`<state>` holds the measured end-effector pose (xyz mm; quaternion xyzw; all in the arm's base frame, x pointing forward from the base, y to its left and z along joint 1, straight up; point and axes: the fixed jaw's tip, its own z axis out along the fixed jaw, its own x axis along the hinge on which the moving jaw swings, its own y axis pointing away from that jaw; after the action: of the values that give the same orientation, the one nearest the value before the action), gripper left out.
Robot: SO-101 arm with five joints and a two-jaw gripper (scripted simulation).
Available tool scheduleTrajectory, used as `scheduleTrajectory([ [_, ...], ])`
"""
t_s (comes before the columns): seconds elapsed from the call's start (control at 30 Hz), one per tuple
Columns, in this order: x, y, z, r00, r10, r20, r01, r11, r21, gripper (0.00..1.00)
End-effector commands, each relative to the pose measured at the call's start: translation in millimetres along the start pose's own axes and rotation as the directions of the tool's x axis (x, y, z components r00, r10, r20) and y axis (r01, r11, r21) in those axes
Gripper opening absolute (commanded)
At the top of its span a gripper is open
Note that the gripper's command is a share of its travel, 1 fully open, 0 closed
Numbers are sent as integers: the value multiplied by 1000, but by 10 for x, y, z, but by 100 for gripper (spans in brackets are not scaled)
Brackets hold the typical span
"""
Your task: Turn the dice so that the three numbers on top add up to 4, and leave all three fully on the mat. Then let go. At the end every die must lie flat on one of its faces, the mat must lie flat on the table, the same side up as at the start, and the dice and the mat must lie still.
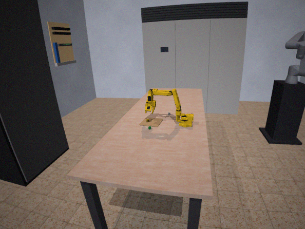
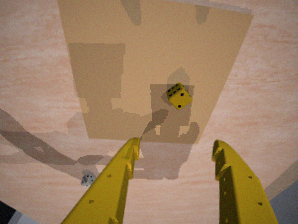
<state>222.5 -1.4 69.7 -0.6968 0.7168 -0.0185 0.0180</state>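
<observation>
Exterior view, arm: the yellow arm (image 1: pixel 176 100) stands on its base (image 1: pixel 189 122) toward the far half of the wooden table (image 1: pixel 144 164), reaching out to the 9 o'clock side of the base and bending down.
Exterior view, gripper: the gripper (image 1: pixel 149 111) hangs above the tan mat (image 1: pixel 155 123), apart from it.
Exterior view, dice: a yellow die (image 1: pixel 148 119) lies on the mat under the gripper; a green die (image 1: pixel 149 127) sits off the mat on the table, just beside its near edge; a grey die (image 1: pixel 169 113) sits on the table between mat and base.
Wrist view, gripper: the gripper (image 2: pixel 176 150) has its two yellow fingers partly spread with nothing between them.
Wrist view, yellow die: the yellow die (image 2: pixel 179 95) lies flat on the mat (image 2: pixel 115 55), at 12 o'clock from the gap; its faces show several pips.
Wrist view, grey die: the grey die (image 2: pixel 88 178) lies on bare table (image 2: pixel 30 75) at 8 o'clock, beside the left-hand finger.
</observation>
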Motion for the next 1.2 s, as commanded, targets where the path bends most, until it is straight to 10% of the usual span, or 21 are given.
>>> scheduleTrajectory([
  [0.0,-8,-51,-205,1000,9,4,-9,996,87,27],
  [0.33,-8,-49,-458,1000,9,8,-10,983,181,27],
  [1.17,-8,-52,-470,1000,8,8,-10,982,188,27],
])
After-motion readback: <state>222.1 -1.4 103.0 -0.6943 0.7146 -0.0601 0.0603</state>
